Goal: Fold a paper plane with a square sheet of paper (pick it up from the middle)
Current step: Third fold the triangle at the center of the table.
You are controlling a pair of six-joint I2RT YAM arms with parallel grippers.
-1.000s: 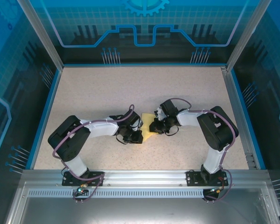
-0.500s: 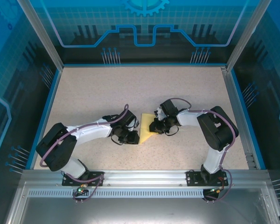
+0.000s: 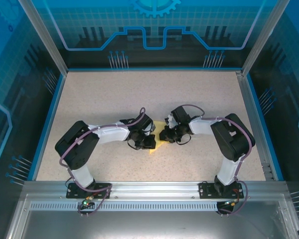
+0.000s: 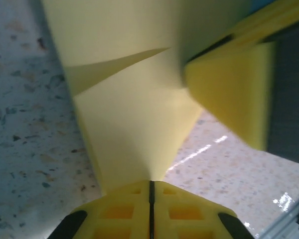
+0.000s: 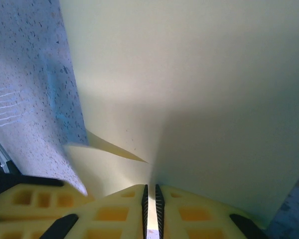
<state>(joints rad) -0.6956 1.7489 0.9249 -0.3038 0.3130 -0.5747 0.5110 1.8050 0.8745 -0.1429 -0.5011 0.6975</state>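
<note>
- Pinches, with the left gripper point(image 4: 150, 183), the narrow tapering end of the square sheet of paper point(image 4: 134, 114) between yellow fingers point(image 4: 124, 211) pressed flat together, down to a hairline seam.
- Rests the right gripper point(image 5: 150, 188) on the same sheet, its fingers point(image 5: 114, 214) open to a thin slit, with pale paper in the slit.
- Holds both grippers tip to tip, facing each other across the sheet, close enough to put one yellow finger of each in the other's wrist view.
- Shows a sharp diagonal crease and a raised flap just beyond each pair of fingertips.
- Holds the pale-yellow sheet partly folded, low over the speckled table point(image 3: 139, 94), near its middle and toward the near half.
- Hides most of the sheet from above under the two wrists, with a yellow corner peeking out between them.
</note>
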